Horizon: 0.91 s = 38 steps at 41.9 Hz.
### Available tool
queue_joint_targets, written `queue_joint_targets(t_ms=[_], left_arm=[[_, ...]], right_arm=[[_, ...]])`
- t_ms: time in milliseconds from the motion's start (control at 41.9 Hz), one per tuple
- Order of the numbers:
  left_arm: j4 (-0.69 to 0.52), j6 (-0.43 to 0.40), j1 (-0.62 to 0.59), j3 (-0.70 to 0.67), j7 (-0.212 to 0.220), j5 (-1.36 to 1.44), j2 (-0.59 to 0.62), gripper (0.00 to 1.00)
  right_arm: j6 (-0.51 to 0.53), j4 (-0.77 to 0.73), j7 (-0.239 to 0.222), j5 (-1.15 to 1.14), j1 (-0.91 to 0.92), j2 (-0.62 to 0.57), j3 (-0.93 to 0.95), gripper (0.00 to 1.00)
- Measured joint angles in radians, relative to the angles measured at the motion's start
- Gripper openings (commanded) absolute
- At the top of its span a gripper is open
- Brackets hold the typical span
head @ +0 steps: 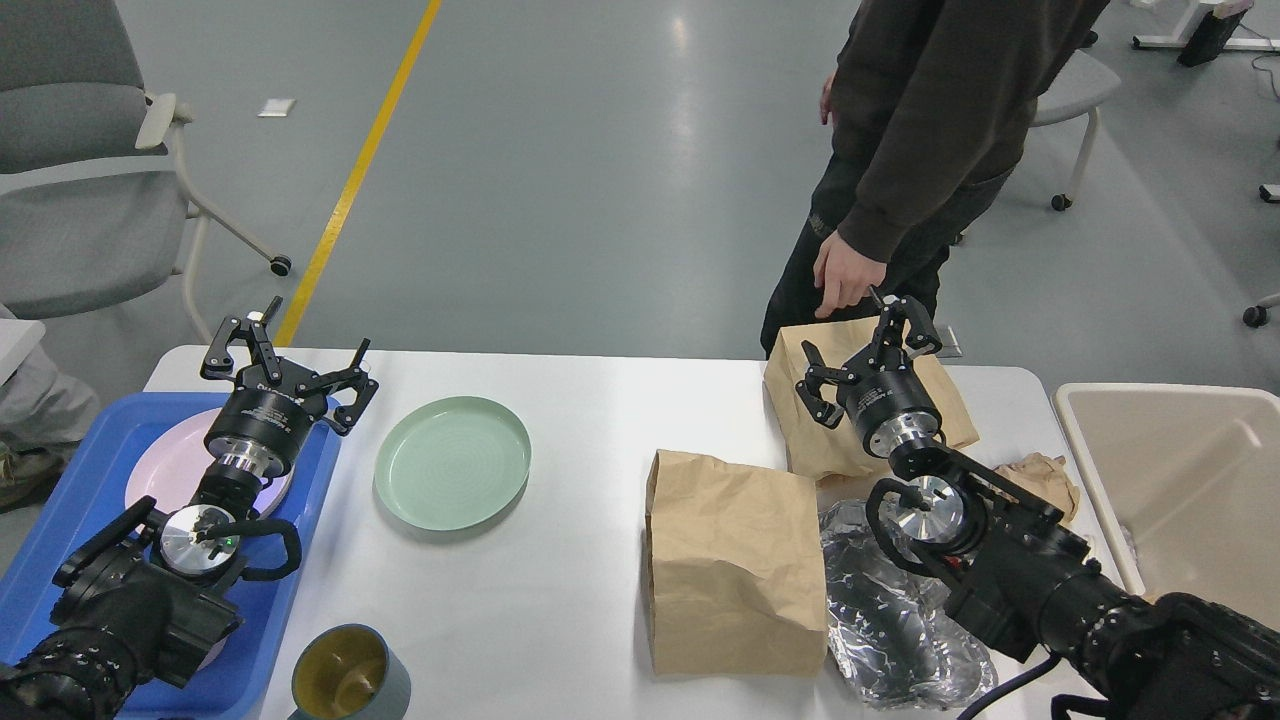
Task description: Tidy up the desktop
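The white desktop (590, 400) carries a pale green plate (452, 460), a mug (348, 675) at the front edge, a brown paper bag (735, 565) lying flat, a second paper bag (800, 410) at the far edge, crumpled foil (890, 620) and a crumpled brown paper (1045, 475). My left gripper (285, 365) hovers open over a pink plate (165, 465) in the blue tray (90, 440). Held above the far paper bag, my right gripper (868, 355) is open with nothing between its fingers.
A beige bin (1180, 480) stands at the table's right end. A person in dark clothes (900, 170) stands behind the far edge, one hand (845, 275) hanging close to my right gripper. A grey office chair (80, 170) is at the back left.
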Motion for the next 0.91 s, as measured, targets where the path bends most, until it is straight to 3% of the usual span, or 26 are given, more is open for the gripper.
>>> queue_joint_targets(t_ms=[908], left_arm=[[0.000,0.006,-0.014,0.001,0.013,0.000,-0.005,0.98]], right_arm=[[0.000,0.001,-0.001,0.000,0.000,0.000,0.000,1.00]])
